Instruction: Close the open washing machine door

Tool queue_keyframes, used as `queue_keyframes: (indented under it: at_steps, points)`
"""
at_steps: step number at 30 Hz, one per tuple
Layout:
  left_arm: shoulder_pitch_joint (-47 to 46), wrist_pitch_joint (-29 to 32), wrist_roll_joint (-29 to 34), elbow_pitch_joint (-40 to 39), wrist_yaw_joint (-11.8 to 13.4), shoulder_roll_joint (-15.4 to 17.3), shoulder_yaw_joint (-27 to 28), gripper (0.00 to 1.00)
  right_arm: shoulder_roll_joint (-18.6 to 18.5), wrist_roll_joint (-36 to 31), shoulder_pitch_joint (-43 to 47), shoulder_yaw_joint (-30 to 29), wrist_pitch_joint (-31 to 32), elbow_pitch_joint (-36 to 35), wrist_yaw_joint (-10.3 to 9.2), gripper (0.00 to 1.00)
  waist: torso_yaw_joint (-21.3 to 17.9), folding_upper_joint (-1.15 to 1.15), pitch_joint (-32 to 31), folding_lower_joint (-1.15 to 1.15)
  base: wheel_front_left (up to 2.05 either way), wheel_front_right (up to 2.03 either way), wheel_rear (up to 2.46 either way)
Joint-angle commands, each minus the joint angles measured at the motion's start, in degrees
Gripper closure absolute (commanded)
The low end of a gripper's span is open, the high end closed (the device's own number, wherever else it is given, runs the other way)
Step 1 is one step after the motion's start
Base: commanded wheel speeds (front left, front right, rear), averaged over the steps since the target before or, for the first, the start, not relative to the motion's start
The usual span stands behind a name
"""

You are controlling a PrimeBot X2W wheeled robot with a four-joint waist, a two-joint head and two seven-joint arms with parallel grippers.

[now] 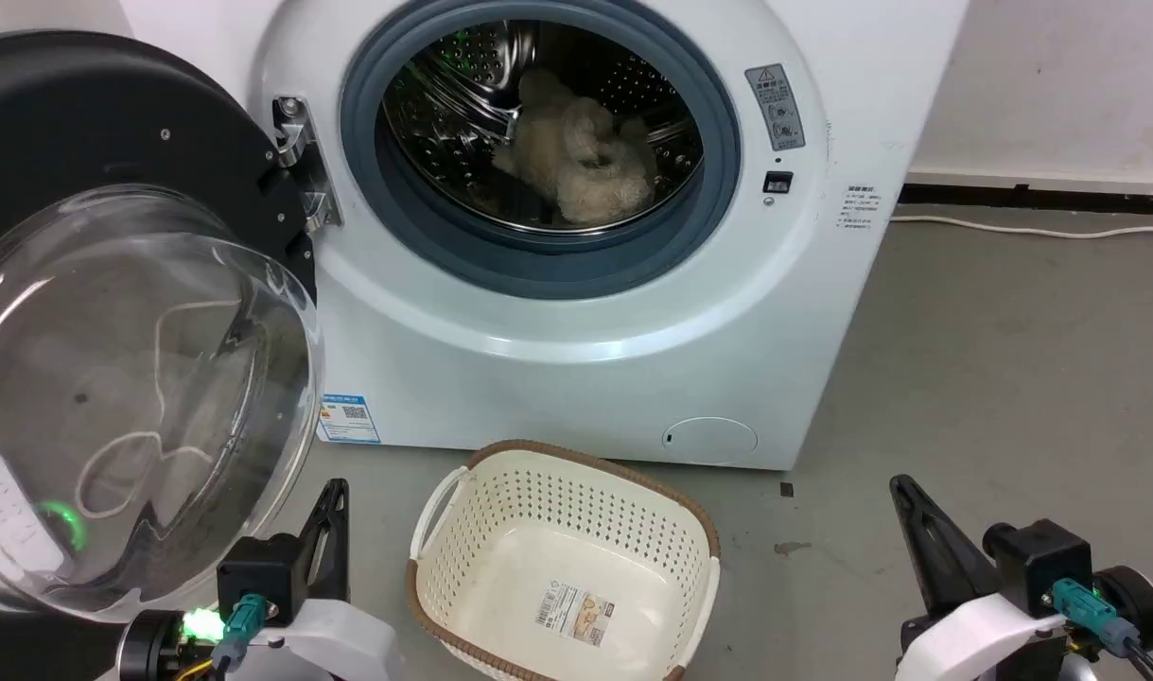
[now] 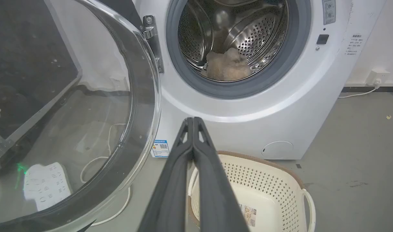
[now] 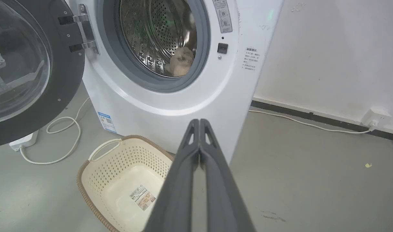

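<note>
Head view: I record the washing machine door (image 1: 141, 359) standing wide open at the left of the washing machine (image 1: 576, 378), carried on a metal hinge (image 1: 297, 161) and well apart from the drum opening. The door is a broad glossy black ring with a bulging clear glass bowl at its centre, and the bowl swells toward the camera. A grey-blue rubber ring (image 1: 538, 270) rims the opening, and a beige fluffy item (image 1: 581, 161) lies in the steel drum. A cream perforated basket (image 1: 576, 501) sits on the floor just before the machine, between my two tools. The left tool (image 1: 335, 487) is low, just under the bowl's lower edge; the right tool (image 1: 900, 482) is over bare floor. From here each shows as one dark blade, so I cannot judge any gap. Left wrist view: the left tool's fingers are pressed together at the tips with nothing between them, pointing at the machine's front below the opening. The bowl looms near at the left, and through its glass I see a white power strip (image 2: 44, 187). Right wrist view: the right tool's fingers likewise meet, empty. This view shows the door's inner black face with small screws and two hinge arms. A looped white cable (image 3: 67, 129) lies on the floor below the door, and a wall socket (image 3: 373, 117) sits at the far right.
</note>
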Motion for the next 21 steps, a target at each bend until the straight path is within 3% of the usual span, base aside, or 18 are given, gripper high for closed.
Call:
queue_keyframes:
  at_steps: [1, 21]
  points:
    - [-0.87, 0.02, 0.16, -0.25, 0.14, -0.04, 0.13, 1.0, 0.27, -0.12, -0.79, -0.01, 0.03, -0.28, 0.06, 1.0, 0.0, 0.0, 0.0, 0.0, 0.0, 0.0, 0.0]
    - [-0.87, 0.02, 0.16, -0.25, 0.14, -0.04, 0.13, 1.0, 0.27, -0.12, -0.79, -0.01, 0.03, -0.28, 0.06, 1.0, 0.0, 0.0, 0.0, 0.0, 0.0, 0.0, 0.0]
